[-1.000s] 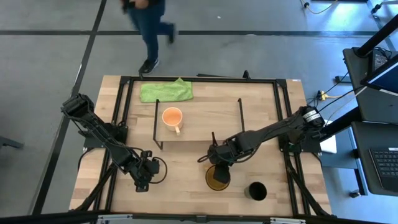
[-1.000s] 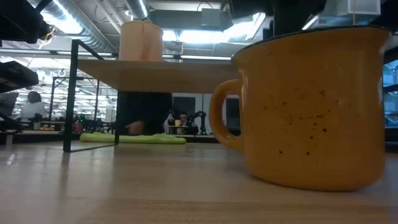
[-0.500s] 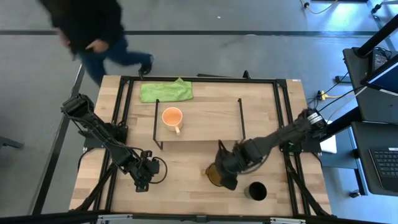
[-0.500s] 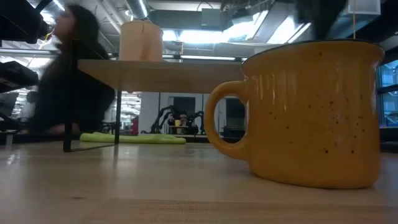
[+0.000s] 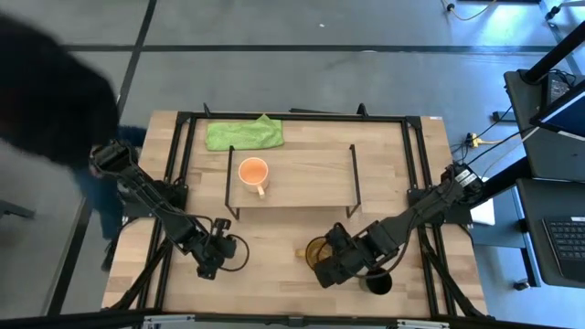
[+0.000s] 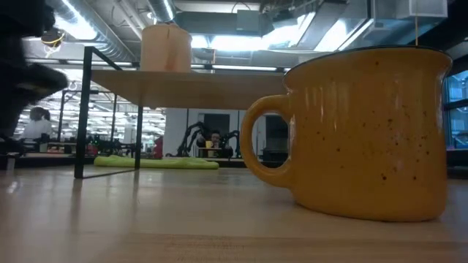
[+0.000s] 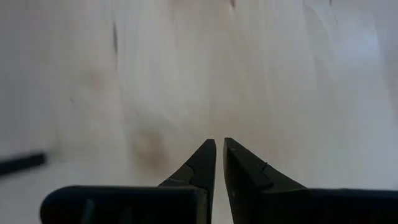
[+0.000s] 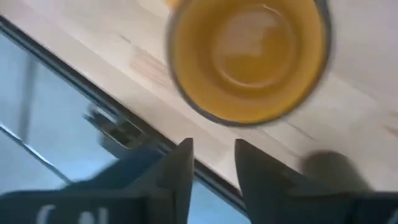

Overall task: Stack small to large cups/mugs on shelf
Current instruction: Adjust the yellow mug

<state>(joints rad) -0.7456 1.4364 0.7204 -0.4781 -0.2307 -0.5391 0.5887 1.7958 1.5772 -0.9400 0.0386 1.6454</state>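
The olive-yellow mug (image 5: pixel 315 250) stands upright on the tabletop near the near edge. It fills the low view (image 6: pixel 365 131) and shows from above in the right wrist view (image 8: pixel 249 56). My right gripper (image 5: pixel 326 274) is open and empty just nearside of it; it also shows in its own wrist view (image 8: pixel 214 152). The small light-orange mug (image 5: pixel 253 172) stands on the shelf (image 5: pixel 311 183). The black cup (image 5: pixel 377 281) stands on the table right of my right gripper. My left gripper (image 5: pixel 210 268) is shut and empty over the near left of the table; it also shows in its own wrist view (image 7: pixel 219 144).
A green cloth (image 5: pixel 244 133) lies at the table's far edge behind the shelf. A person, seen as a dark blur (image 5: pixel 46 91), is beside the table's far left corner. The table's near edge (image 8: pixel 93 93) lies close under my right gripper.
My right gripper has moved from over the olive-yellow mug's far side toward the table's near edge, clear of the mug. The mug shifted a little on the table early on, then stayed still. A person has walked past the far left of the table.
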